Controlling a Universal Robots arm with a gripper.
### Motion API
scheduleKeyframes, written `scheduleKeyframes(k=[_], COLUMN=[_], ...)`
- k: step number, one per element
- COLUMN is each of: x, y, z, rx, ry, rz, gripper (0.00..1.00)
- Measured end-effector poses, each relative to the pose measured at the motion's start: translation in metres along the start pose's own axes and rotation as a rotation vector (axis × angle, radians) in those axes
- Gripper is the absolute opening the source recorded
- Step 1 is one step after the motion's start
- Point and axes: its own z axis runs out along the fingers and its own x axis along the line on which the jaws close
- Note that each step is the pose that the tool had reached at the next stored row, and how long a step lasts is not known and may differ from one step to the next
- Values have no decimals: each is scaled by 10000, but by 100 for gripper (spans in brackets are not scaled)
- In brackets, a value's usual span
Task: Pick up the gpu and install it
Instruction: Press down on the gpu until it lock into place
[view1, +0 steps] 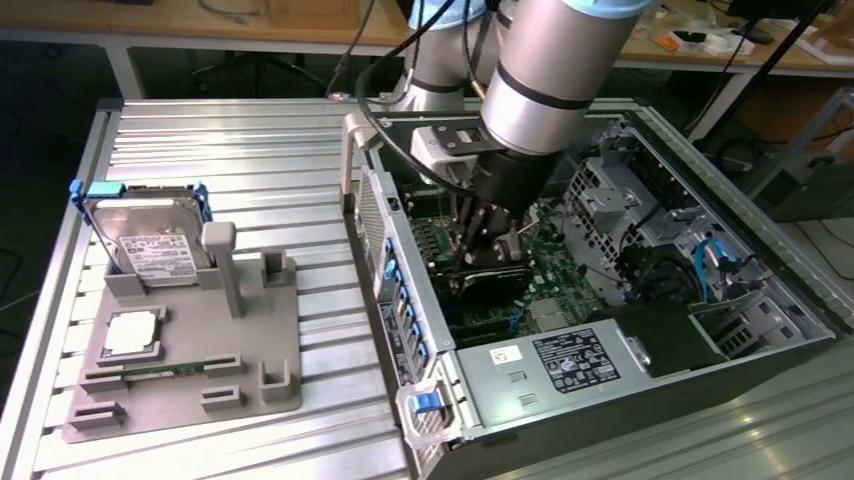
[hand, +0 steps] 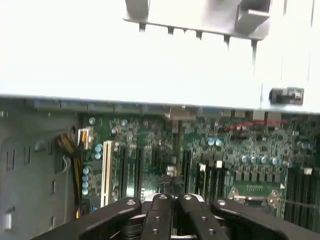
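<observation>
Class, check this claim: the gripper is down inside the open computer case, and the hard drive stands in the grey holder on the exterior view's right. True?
Not quite. The exterior view shows the hard drive in the grey holder on its left; the gripper is inside the computer case.

benches: wooden workbench (view1: 160, 20) behind | floor: dark floor (view1: 40, 150)

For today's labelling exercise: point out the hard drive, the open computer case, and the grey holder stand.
hard drive (view1: 158, 248), exterior view, on its white label.
computer case (view1: 577, 360), exterior view, on the labelled power supply.
grey holder stand (view1: 187, 390), exterior view, on its flat base.
</observation>
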Motion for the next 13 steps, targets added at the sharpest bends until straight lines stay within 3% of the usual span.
scheduleKeyframes(k=[2,5,13], x=[-11,-20,-27], y=[158,296,405], z=[-19,-22,-18], rx=[0,-1,11], ry=[0,2,1], rz=[0,0,-2], gripper=[11,11,11])
